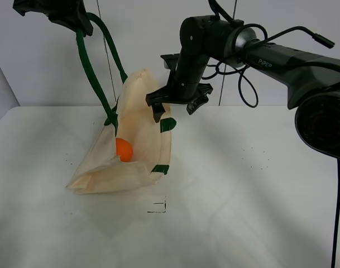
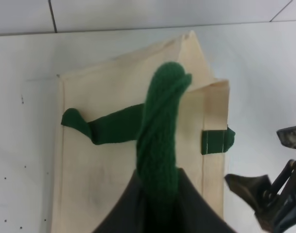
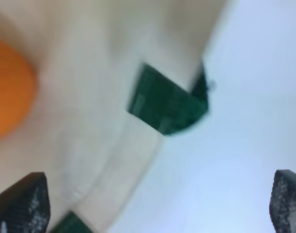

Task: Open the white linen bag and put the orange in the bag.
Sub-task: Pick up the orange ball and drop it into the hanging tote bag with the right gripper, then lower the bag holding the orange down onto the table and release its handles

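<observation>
The white linen bag (image 1: pixel 137 120) is partly lifted off the table, its bottom resting on the surface and its mouth held open. My left gripper (image 1: pixel 69 19) is high at the back left, shut on one dark green handle (image 1: pixel 91 67). The left wrist view shows that handle (image 2: pixel 160 141) running into the gripper (image 2: pixel 157 204) above the bag (image 2: pixel 104 160). The orange (image 1: pixel 124 149) lies inside the open bag. My right gripper (image 1: pixel 174 109) is open and empty, just above the bag's right edge by a green tab (image 1: pixel 168 124). The blurred right wrist view shows the orange (image 3: pixel 7 92), a green tab (image 3: pixel 167 104) and spread fingertips (image 3: pixel 21 206).
A small black square mark (image 1: pixel 157 207) is on the white table (image 1: pixel 253 195) in front of the bag. The right arm (image 1: pixel 281 56) with its cables reaches in from the right. A wall stands close behind. My right gripper also shows in the left wrist view (image 2: pixel 269 194).
</observation>
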